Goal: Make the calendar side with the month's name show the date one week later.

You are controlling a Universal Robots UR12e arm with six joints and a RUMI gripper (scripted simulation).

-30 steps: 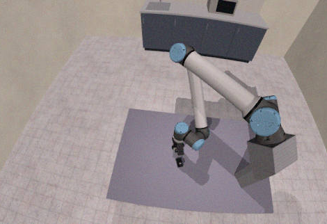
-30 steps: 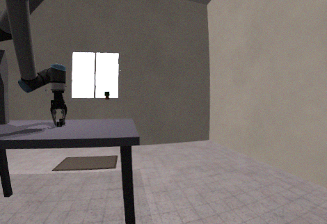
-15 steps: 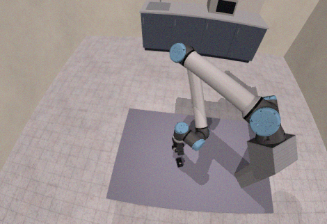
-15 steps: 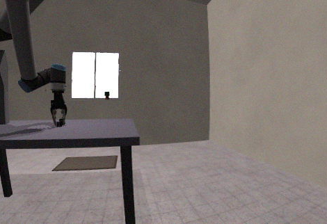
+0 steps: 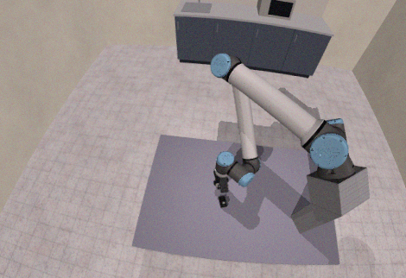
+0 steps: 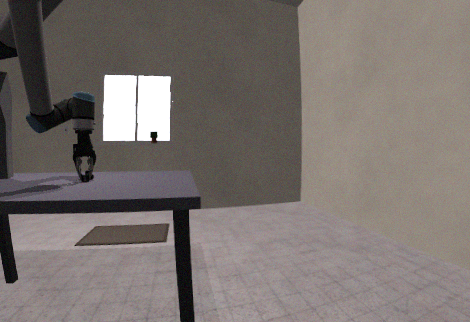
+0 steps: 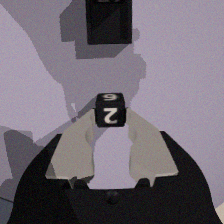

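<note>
My gripper (image 7: pixel 110 109) (image 5: pixel 221 187) (image 6: pixel 84 173) points down at the table top and is shut on a small black digit cube (image 7: pixel 110 109). In the wrist view the cube sits between the pale fingertips; its near face shows a white 2 and its upper face a 6 or 9. It is at or just above the table surface. The dark calendar tray (image 7: pixel 109 22) (image 5: pixel 224 199) stands a short way beyond the cube, apart from it. What the tray holds is too dark to tell. I cannot see a second cube.
The purple table (image 5: pixel 175 216) (image 6: pixel 143 187) (image 7: pixel 190 75) carries the arm's grey base block (image 5: pixel 337 190) at its right side. A dark counter (image 5: pixel 253 41) stands by the far wall. The table's front edge is near the gripper in the exterior view.
</note>
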